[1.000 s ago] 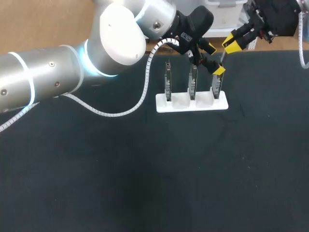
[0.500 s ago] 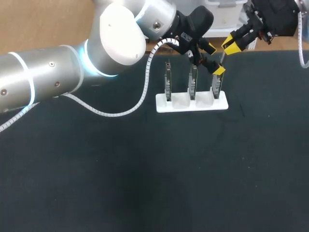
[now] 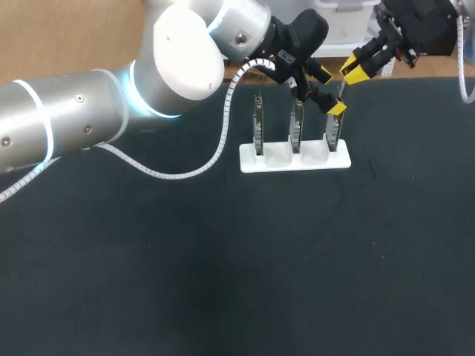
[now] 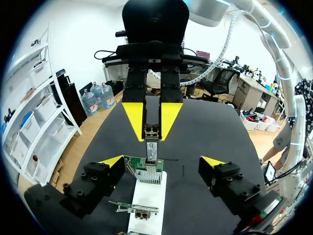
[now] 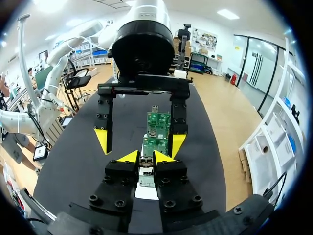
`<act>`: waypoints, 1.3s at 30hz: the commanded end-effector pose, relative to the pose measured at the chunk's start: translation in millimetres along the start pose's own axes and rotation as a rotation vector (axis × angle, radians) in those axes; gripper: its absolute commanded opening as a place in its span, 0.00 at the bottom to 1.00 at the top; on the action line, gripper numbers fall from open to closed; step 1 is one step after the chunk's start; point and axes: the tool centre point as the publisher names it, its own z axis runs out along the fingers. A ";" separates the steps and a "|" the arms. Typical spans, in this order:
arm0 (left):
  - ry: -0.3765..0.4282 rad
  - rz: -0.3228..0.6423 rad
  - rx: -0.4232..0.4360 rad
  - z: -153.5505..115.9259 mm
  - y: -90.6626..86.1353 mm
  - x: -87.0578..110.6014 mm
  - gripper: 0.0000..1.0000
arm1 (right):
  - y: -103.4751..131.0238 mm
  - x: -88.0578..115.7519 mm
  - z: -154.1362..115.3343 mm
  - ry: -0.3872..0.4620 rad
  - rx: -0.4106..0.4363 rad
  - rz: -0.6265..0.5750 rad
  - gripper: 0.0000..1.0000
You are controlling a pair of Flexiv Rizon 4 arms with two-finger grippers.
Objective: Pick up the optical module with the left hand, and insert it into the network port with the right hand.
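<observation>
Black table mat (image 3: 223, 259) bears white plastic rack (image 3: 295, 157) of upright green network cards (image 3: 297, 124); left gripper (image 3: 330, 90) gapes wide, empty, astride endmost card; right gripper (image 3: 356, 68) pinches small silver optical module (image 4: 152, 148) just over network port (image 4: 149, 167), so pickup looks done, insertion left to do.

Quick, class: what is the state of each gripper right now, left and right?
Left gripper: open, holding nothing.
Right gripper: closed on the optical module.
</observation>
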 end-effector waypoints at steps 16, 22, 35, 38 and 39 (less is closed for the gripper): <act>0.002 0.001 0.003 0.8 1.7 -0.9 1.00 | -5.0 4.0 8.2 0.026 0.006 0.000 0.00; 0.002 0.001 0.003 0.8 1.7 -0.9 1.00 | -5.7 3.2 7.9 0.027 0.005 0.001 0.00; 0.002 0.001 0.003 0.8 1.7 -0.9 1.00 | -5.1 0.9 6.1 0.031 0.009 -0.001 0.00; 0.002 0.001 0.003 0.8 1.7 -0.9 1.00 | -5.0 1.1 5.9 0.034 0.011 0.000 0.00; 0.002 0.001 0.003 0.8 1.7 -0.9 1.00 | -5.0 1.1 5.9 0.035 0.011 0.001 0.00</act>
